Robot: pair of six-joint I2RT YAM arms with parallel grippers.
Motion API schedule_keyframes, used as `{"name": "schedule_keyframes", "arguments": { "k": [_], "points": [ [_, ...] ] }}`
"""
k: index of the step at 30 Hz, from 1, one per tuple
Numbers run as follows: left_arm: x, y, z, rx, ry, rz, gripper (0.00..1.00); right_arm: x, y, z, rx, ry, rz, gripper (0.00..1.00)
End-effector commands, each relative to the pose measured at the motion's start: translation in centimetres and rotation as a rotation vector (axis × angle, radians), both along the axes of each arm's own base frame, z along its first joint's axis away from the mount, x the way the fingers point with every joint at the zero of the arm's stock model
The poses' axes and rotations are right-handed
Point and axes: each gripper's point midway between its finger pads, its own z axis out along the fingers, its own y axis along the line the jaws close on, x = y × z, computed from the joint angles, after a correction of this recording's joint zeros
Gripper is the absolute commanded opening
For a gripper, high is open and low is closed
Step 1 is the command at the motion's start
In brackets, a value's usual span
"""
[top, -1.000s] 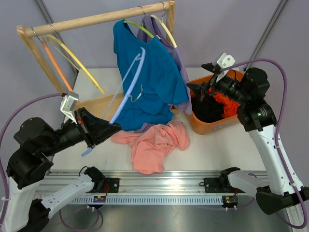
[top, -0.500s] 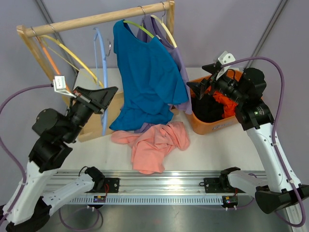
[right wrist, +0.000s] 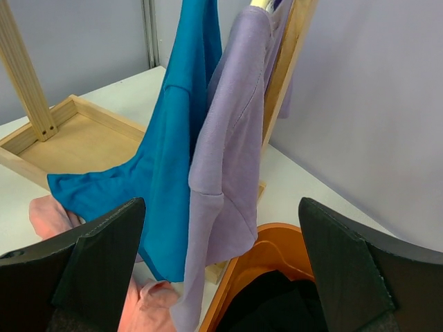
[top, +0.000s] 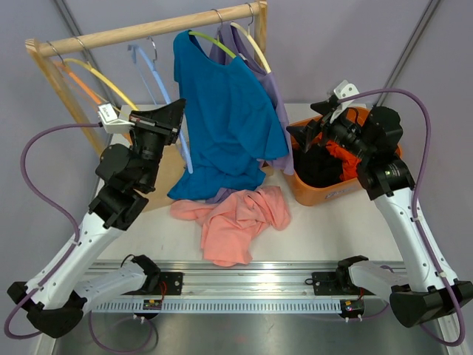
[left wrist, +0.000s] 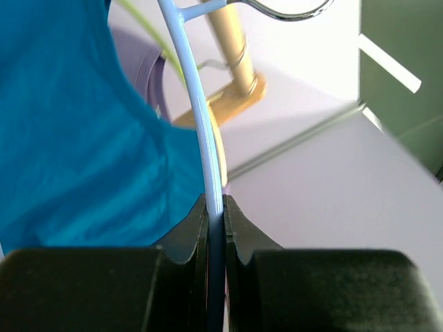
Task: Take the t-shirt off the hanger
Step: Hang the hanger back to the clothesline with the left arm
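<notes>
Blue hanger (left wrist: 201, 117), upright, clamped in my left claw (left wrist: 216, 207); teal t-shirt (top: 229, 118) hangs at its three o'clock; right claw (top: 309, 122) gapes, farther off.

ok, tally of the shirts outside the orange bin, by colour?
Teal blue t-shirt, hanging on the wooden rack: 1
Lavender shirt, hanging next to it: 1
Salmon pink shirt, crumpled on the white table: 1
Total: 3
</notes>
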Motion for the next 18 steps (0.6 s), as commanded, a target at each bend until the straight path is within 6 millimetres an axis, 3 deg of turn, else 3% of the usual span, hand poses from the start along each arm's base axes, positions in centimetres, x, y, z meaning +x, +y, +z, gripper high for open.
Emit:
{"name": "schedule_keyframes", "arguments": {
  "k": [1, 10, 13, 18],
  "points": [
    [0.1, 3.0, 5.3, -0.186, -0.149, 0.134, 0.00, 0.0, -0.6, 1.7, 0.040, -0.053, -0.025, 0.99],
    [2.9, 6.7, 5.6, -0.278, -0.130, 0.303, 0.00, -0.1, -0.5, 1.4, 0.063, -0.042, -0.014, 1.00],
    [4.1, 7.5, 6.4, -0.265, -0.143, 0.334, 0.00, -0.3, -0.4, 1.2, 0.066, -0.037, -0.012, 0.99],
    [6.8, 8.5, 6.1, -0.249, -0.113, 0.366, 0.00, -0.6, -0.7, 1.0, 0.065, -0.035, -0.020, 1.00]
  ]
}}
